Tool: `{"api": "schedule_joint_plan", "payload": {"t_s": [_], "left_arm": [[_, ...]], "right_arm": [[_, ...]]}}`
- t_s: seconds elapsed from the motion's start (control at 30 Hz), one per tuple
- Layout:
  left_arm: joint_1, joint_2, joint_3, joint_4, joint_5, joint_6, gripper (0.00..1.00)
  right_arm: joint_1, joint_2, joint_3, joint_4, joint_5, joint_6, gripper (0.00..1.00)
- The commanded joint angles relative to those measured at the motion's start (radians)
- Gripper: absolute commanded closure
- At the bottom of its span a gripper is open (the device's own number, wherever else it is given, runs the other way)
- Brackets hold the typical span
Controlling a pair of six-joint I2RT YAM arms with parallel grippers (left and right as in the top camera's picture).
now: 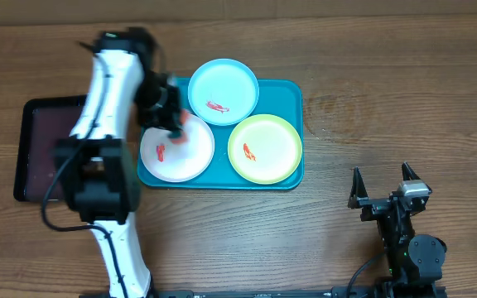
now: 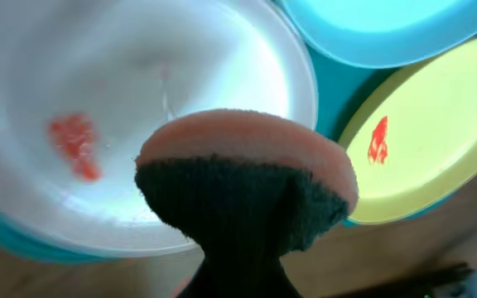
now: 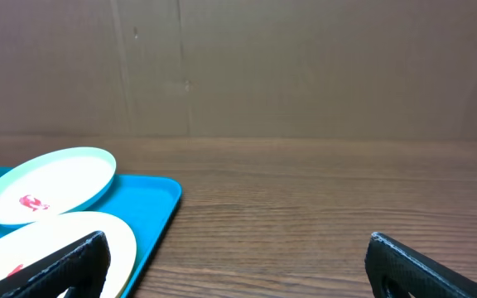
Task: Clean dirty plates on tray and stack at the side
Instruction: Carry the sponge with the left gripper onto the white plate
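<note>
Overhead: left fingers (image 1: 171, 116) clamp a sponge (image 2: 247, 157) over the white plate (image 2: 205, 58) — right fingers (image 3: 425, 269) apart.

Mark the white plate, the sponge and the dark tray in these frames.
white plate (image 1: 195, 154): overhead view, bare right side of its face
sponge (image 2: 247, 136): left wrist view, its orange top
dark tray (image 1: 38, 153): overhead view, bare middle of its floor
</note>
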Motion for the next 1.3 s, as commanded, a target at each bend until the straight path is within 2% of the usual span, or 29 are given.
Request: {"api": "schedule_joint_plan", "payload": {"t_s": [0.0,0.13,0.4,0.5,0.6,0.67,0.9,0.97,1.1,1.13,1.2,1.27], "left_arm": [[-0.061,-0.009,-0.068,0.061,-0.061,-0.055,0.96],[-0.101,-0.009,-0.132,0.118,-0.232,-0.192,0.96],[-0.088,-0.009,-0.215,0.168,-0.29,-0.259,0.95],[-0.089,-0.009,-0.249,0.191,-0.269,-0.257,0.77],[-0.09,-0.009,-0.258,0.2,-0.262,-0.246,0.71],[-0.09,-0.009,-0.246,0.197,-0.261,-0.231,0.7],[-0.044,-0.027,-0.008,0.005,-0.312,-0.218,0.7],[-0.012,-0.048,0.111,-0.069,-0.328,-0.229,0.68],[0.039,-0.103,0.23,-0.13,-0.329,-0.222,0.64],[0.054,-0.124,0.24,-0.131,-0.329,-0.215,0.45],[0.081,-0.16,0.24,-0.127,-0.328,-0.216,0.0],[0.101,-0.174,0.24,-0.133,-0.329,-0.216,0.0]], "right_arm": [[-0.005,-0.01,-0.01,0.007,0.003,-0.004,0.0],[-0.005,-0.01,-0.01,0.007,0.003,-0.004,0.0],[-0.005,-0.01,-0.01,0.007,0.003,-0.004,0.0],[-0.005,-0.01,-0.01,0.007,0.003,-0.004,0.0],[-0.005,-0.01,-0.01,0.007,0.003,-0.004,0.0],[-0.005,-0.01,-0.01,0.007,0.003,-0.004,0.0],[-0.005,-0.01,-0.01,0.007,0.003,-0.004,0.0],[-0.005,-0.01,-0.01,0.007,0.003,-0.004,0.0],[-0.005,-0.01,-0.01,0.007,0.003,-0.004,0.0],[-0.005,-0.01,-0.01,0.007,0.003,-0.004,0.0],[-0.005,-0.01,-0.01,0.007,0.003,-0.004,0.0],[-0.005,-0.01,-0.01,0.007,0.003,-0.004,0.0]]}}
